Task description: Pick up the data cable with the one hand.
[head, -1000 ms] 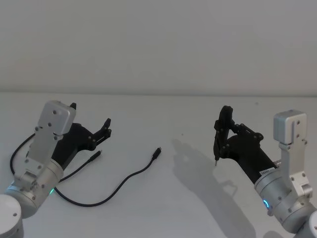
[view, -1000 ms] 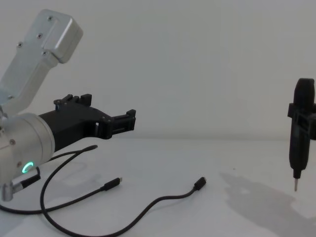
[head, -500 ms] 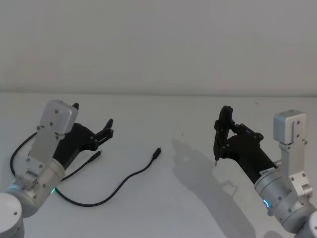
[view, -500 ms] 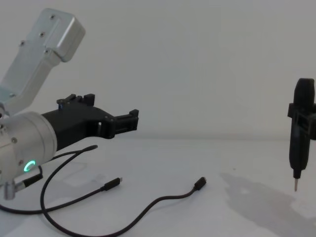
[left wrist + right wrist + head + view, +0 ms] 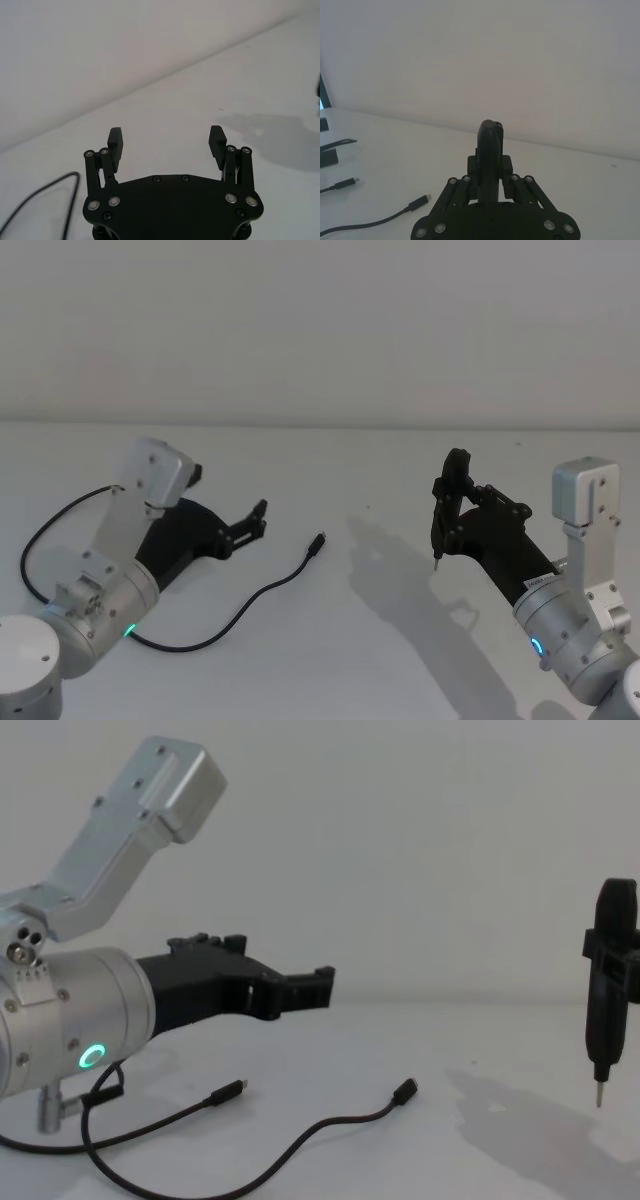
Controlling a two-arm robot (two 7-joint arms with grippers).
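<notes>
L gripper (image 5: 261,519) fingers apart, over counter (image 5: 380,660). Data cable (image 5: 265,590) plug (image 5: 318,543) near, 4 o'clock of fingers; cord axis 1–7 o'clock. L arm nearer. R gripper (image 5: 449,514) idle at 3 o'clock, clamped on pen tool (image 5: 457,472).

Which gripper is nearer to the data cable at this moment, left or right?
Left. The left gripper hovers open over the left part of the data cable. The right gripper, shut on a pen-shaped tool, hangs off to the cable's right.

Bright diffuse light, evenly lit – w/ soft grey shadows on white table (image 5: 330,660), mid-right.
</notes>
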